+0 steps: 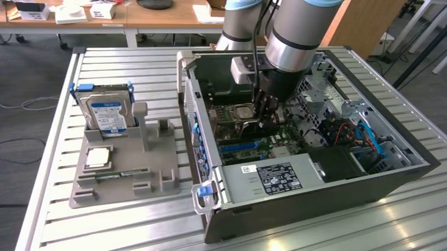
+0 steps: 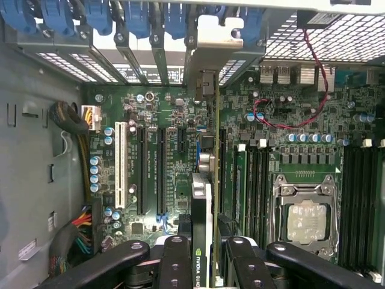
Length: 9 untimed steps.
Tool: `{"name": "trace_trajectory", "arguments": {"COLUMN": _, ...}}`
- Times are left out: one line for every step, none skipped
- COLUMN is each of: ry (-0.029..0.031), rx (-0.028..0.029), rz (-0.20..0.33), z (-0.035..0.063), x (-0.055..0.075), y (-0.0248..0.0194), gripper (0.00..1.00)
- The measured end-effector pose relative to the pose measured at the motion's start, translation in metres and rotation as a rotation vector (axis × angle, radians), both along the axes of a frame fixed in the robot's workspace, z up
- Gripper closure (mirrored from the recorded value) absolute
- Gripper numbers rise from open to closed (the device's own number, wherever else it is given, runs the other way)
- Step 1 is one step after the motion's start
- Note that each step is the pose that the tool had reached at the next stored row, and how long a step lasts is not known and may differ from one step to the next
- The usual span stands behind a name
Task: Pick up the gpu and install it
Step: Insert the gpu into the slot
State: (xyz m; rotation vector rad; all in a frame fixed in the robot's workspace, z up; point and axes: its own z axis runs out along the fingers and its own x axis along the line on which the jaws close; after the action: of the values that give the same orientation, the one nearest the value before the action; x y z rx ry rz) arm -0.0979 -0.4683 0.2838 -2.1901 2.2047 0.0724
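Note:
The gpu [image 2: 204, 180] shows edge-on in the wrist view as a thin card with a green label near my fingers. Its metal end bracket [image 2: 212, 42] reaches the row of rear slot openings. My gripper [image 2: 207, 265] is shut on the card, with a black finger [image 2: 174, 259] on each side. The card stands upright over the green motherboard [image 2: 162, 162], in line with the long black slots. I cannot tell if it is seated. In the exterior view my gripper [image 1: 269, 112] reaches down inside the open computer case [image 1: 314, 209], just above the board.
On the exterior view's left, a grey fixture [image 1: 125, 162] holds a silver hard drive [image 1: 106, 115], a processor chip [image 1: 98, 157] and a memory strip [image 1: 122, 174]. Inside the case are the power supply [image 1: 276, 178], the processor socket [image 2: 307, 220] and cable bundles [image 2: 75, 235].

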Motion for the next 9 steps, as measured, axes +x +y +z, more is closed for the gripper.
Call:
{"name": "trace_trajectory", "arguments": {"ry": 0.0000, "rx": -0.0001, "rz": 0.000, "z": -0.0005, "x": -0.0002, "y": 0.0000, "gripper": 0.73}}
{"name": "trace_trajectory", "arguments": {"ry": 0.0002, "rx": -0.0004, "rz": 0.000, "z": -0.0006, "x": -0.0003, "y": -0.0001, "gripper": 0.73}}
{"name": "trace_trajectory", "arguments": {"ry": 0.0002, "rx": -0.0004, "rz": 0.000, "z": -0.0006, "x": -0.0004, "y": -0.0001, "gripper": 0.73}}
{"name": "trace_trajectory", "arguments": {"ry": 0.0003, "rx": -0.0005, "rz": 0.000, "z": -0.0006, "x": -0.0004, "y": -0.0001, "gripper": 0.73}}
{"name": "trace_trajectory", "arguments": {"ry": 0.0002, "rx": -0.0005, "rz": 0.000, "z": -0.0006, "x": -0.0005, "y": 0.0000, "gripper": 0.73}}
{"name": "trace_trajectory", "arguments": {"ry": 0.0001, "rx": -0.0003, "rz": 0.000, "z": -0.0007, "x": -0.0005, "y": 0.0000, "gripper": 0.73}}
{"name": "trace_trajectory", "arguments": {"ry": 0.0001, "rx": -0.0002, "rz": 0.000, "z": -0.0007, "x": -0.0005, "y": 0.0000, "gripper": 0.73}}
{"name": "trace_trajectory", "arguments": {"ry": 0.0001, "rx": -0.0002, "rz": 0.000, "z": -0.0008, "x": -0.0008, "y": 0.0000, "gripper": 0.73}}
{"name": "trace_trajectory", "arguments": {"ry": 0.0000, "rx": 0.0000, "rz": 0.000, "z": -0.0009, "x": -0.0014, "y": 0.0001, "gripper": 0.73}}
